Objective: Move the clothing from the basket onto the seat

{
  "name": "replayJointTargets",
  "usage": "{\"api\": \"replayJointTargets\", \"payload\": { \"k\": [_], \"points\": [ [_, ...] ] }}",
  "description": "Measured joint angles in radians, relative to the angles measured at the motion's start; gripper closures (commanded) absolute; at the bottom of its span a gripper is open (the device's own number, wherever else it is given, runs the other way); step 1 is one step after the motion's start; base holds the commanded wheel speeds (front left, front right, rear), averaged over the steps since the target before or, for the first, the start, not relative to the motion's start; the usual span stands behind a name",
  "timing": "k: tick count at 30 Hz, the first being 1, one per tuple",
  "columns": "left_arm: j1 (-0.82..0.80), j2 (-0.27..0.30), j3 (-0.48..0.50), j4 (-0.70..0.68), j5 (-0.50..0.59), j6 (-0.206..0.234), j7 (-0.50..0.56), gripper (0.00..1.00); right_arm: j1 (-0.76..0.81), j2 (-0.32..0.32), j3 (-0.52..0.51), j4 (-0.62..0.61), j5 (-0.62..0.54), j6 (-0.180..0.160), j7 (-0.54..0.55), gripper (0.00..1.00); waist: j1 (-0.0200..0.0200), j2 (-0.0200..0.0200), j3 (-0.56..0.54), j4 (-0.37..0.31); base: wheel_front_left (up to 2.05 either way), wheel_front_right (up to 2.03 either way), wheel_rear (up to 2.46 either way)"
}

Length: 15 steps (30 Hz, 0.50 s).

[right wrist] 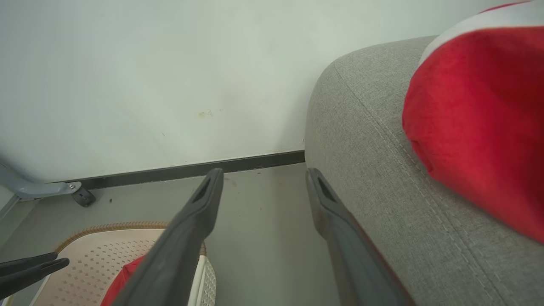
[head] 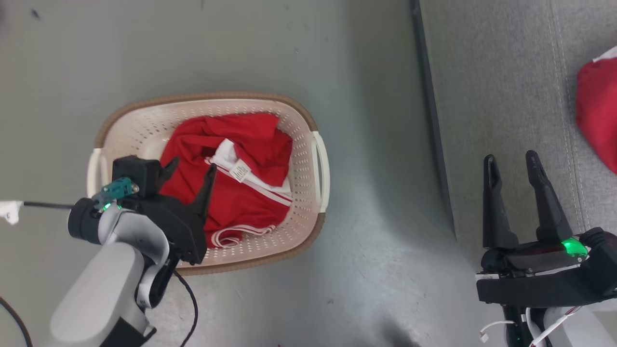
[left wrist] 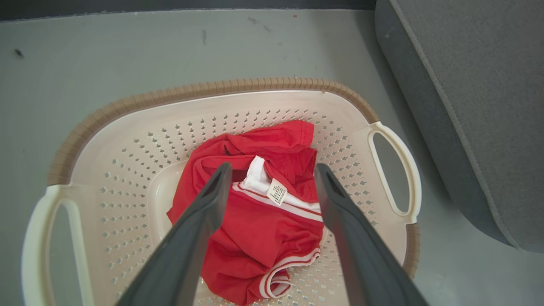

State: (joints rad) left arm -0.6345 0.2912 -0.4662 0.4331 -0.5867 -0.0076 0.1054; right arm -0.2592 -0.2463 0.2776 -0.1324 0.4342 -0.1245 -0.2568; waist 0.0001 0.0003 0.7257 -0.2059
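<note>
A red garment [head: 231,178] with white stripes and a small white label lies crumpled in the cream basket [head: 308,120] on the floor. In the left wrist view the same garment [left wrist: 259,229] fills the basket's [left wrist: 127,170] bottom. My left gripper [head: 192,165] hovers open above it, fingers spread to either side of the label, nothing held; it shows also as the left gripper [left wrist: 270,170]. A second red garment [head: 597,108] rests on the grey seat [head: 496,96] at the right; it appears too as garment [right wrist: 480,127] on seat [right wrist: 369,140]. My right gripper [head: 511,159] stands open and empty over the seat's near edge, seen as gripper [right wrist: 263,176].
Grey floor [head: 376,217] separates basket and seat. A pale wall [right wrist: 170,76] with a dark skirting strip [right wrist: 191,169] stands beyond. A grey metal leg with a castor [right wrist: 83,196] is by the wall. A black cable [head: 190,299] hangs beside my left forearm.
</note>
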Motion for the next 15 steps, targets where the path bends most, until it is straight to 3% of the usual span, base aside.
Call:
{"api": "replayJointTargets", "payload": {
  "k": [15],
  "points": [
    [-0.120, 0.013, 0.008, 0.200, 0.008, -0.003, 0.067, 0.00, -0.001, 0.067, 0.010, -0.015, -0.027, 0.005, 0.000, 0.00, -0.0001, -0.0001, 0.117, -0.080, 0.00, 0.00, 0.00]
  ]
}}
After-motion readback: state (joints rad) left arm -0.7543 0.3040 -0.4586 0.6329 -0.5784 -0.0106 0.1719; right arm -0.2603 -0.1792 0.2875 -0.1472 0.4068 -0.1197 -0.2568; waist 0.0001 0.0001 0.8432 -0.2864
